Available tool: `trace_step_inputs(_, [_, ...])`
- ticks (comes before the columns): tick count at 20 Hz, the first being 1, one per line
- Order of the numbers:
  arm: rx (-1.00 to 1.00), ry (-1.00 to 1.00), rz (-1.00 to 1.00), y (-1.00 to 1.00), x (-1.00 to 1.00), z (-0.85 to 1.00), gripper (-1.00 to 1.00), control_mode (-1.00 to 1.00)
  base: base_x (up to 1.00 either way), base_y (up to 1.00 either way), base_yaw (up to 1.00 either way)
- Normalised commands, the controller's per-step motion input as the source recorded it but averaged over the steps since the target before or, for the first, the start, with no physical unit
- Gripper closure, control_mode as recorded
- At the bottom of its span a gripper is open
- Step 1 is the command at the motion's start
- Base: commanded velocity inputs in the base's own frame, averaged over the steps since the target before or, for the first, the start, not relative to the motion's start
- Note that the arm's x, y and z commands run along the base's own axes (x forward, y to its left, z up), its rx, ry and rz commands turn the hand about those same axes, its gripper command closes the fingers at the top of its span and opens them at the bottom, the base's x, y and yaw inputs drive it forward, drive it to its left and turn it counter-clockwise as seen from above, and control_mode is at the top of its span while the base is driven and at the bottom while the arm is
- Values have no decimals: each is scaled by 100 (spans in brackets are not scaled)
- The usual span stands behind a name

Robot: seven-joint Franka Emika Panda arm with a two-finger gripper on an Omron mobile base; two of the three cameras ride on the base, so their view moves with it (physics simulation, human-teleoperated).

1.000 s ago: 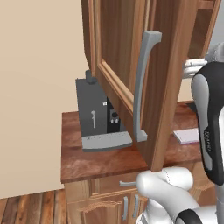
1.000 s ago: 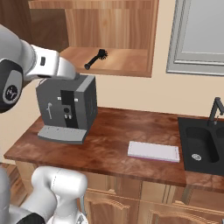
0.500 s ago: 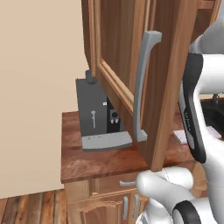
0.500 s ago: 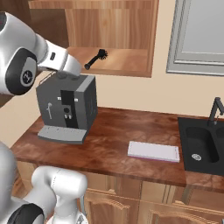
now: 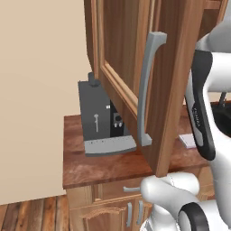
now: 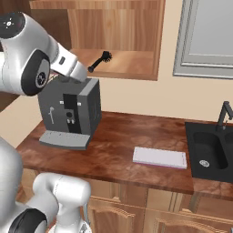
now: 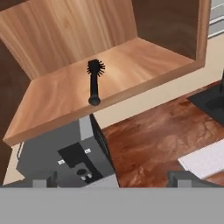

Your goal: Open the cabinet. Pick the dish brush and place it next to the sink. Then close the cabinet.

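Cabinet (image 6: 136, 41) stands open, brush (image 7: 93, 81) on its shelf, gripper (image 7: 113, 179) spread wide and empty.

The door (image 5: 135, 76) swings out toward the near left, its long grey handle (image 5: 146, 90) facing the room. The black brush lies at the shelf's front edge, bristles toward the back wall, handle end just at the lip. Directly under it on the counter (image 6: 123, 150) sits a grey coffee machine (image 6: 70, 113), close below the shelf edge. The arm (image 6: 41, 59) reaches in from the left, just beside the machine's top. To the right lies a flat white pad (image 6: 160, 158), and beyond it the black sink (image 6: 211, 152) with its faucet (image 6: 224, 115).
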Motion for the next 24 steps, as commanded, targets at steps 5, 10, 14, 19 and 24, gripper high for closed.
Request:
trace_step_inputs(5, [1, -13, 2, 1, 0, -4, -100, -100, 0, 0, 0])
trace_step_inputs(10, [0, -22, 3, 5, 8, -6, -100, -100, 0, 0, 0])
trace_step_inputs(14, [0, -15, 2, 3, 11, 0, -100, -100, 0, 0, 0])
trace_step_inputs(19, [-2, 1, 1, 0, 15, 2, -100, -100, 0, 0, 0])
trace_step_inputs(24, [-9, 19, 4, 0, 33, 8, -100, -100, 0, 0, 0])
